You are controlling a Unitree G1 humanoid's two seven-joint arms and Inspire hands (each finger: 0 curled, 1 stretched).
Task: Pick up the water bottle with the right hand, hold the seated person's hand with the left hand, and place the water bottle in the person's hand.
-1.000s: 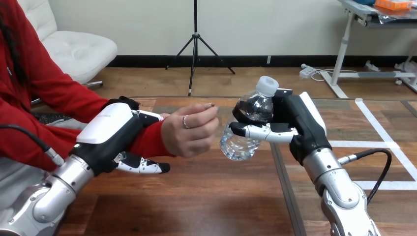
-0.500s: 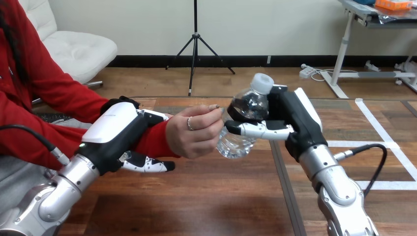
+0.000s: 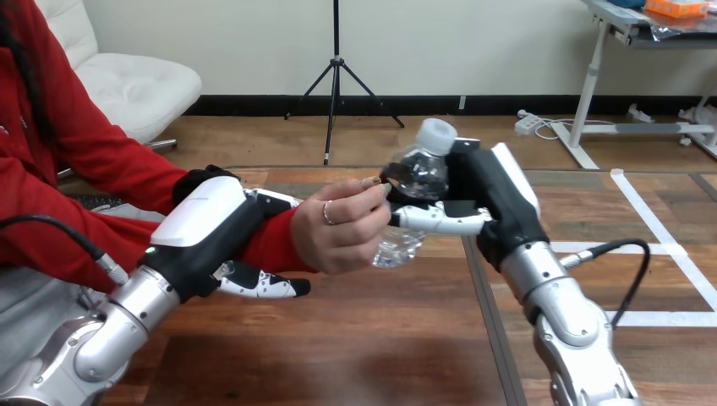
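water bottle [image 3: 413, 179] clamped in right hand [image 3: 489, 199], touching person's hand [image 3: 342, 235]; left hand [image 3: 207, 228] grips their wrist [image 3: 272, 244].

The left robot hand [image 3: 207, 228] reaches in from the lower left and lies over the person's wrist [image 3: 272, 244], with its fingers on the far side and its thumb underneath, closed round it. Just right of it, at the view's middle and above the desk [image 3: 355, 338], is the person's hand [image 3: 338, 233]. The water bottle [image 3: 420, 169] is right of that hand and touches its fingertips, cap up, top leaning right. The right robot hand [image 3: 495, 207] is right of the bottle and wrapped round it, its arm rising from the lower right.
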